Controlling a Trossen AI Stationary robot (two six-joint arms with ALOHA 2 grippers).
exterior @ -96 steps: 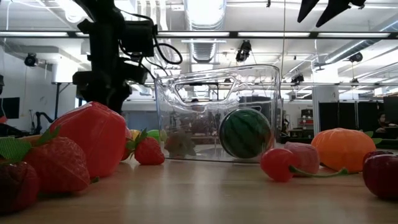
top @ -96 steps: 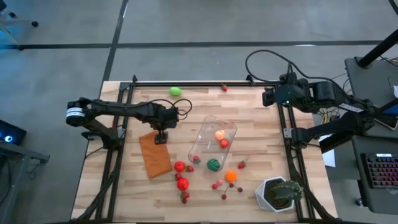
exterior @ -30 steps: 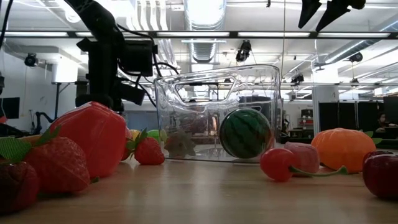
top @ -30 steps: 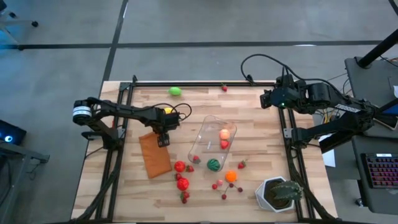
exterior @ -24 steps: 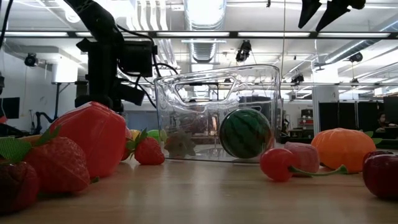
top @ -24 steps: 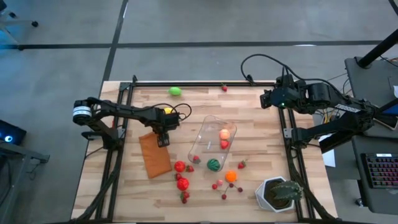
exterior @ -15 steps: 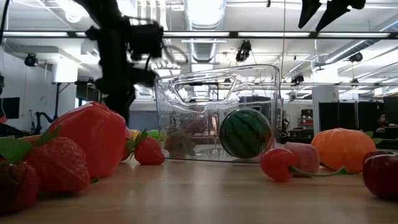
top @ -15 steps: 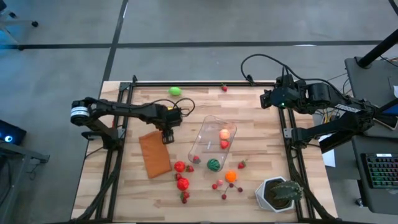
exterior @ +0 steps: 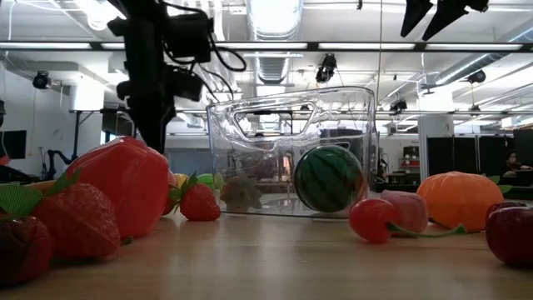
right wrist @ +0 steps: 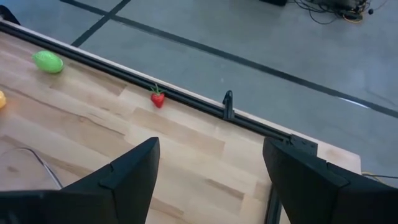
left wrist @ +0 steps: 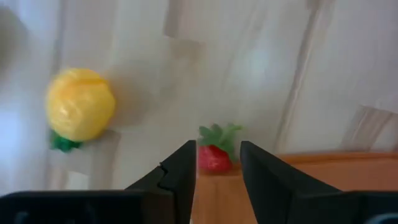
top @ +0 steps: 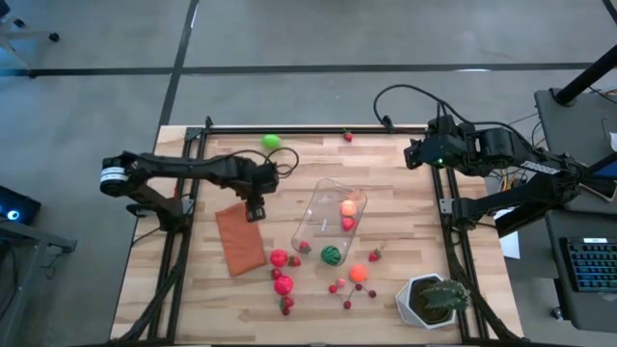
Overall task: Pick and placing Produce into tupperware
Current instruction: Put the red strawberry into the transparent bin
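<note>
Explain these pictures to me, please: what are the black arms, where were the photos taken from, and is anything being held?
These are two robot arms at a wooden table, each ending in a two-fingered pincer. One picture looks straight down from above, one looks across from table height, and the other two come from a camera on each wrist.

Toy fruit lies scattered near a clear plastic box, which already holds four pieces. A brown mat and a potted plant are also there.

The left pincer is partly open over the mat's edge, with a small strawberry at its tips and a lemon nearby. I cannot tell whether the strawberry is actually gripped. The right pincer waits open at the table's far edge, holding nothing.
</note>
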